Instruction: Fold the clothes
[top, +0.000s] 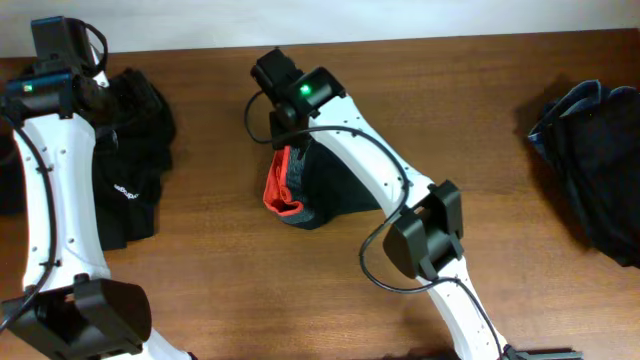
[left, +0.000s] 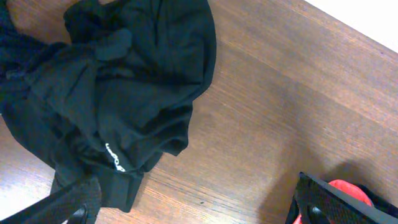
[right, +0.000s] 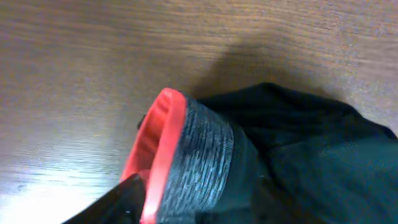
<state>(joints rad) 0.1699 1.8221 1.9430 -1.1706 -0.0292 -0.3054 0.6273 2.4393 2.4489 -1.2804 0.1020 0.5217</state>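
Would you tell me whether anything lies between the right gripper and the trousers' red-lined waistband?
Nothing visible does. The right gripper is directly at the trousers' grey waistband, one finger beside the red lining, above the table.

On the table (top: 220, 280), one garment pile (top: 135, 150) lies left, trousers (top: 315, 202) centre (under the right arm (top: 370, 160)), another pile (top: 600, 160) right.

The left arm (top: 45, 190) reaches forward, left gripper (left: 199, 205) spread wide. The right arm (top: 370, 170) stretches toward the middle, right gripper (top: 284, 140) angled down, its spread unclear.
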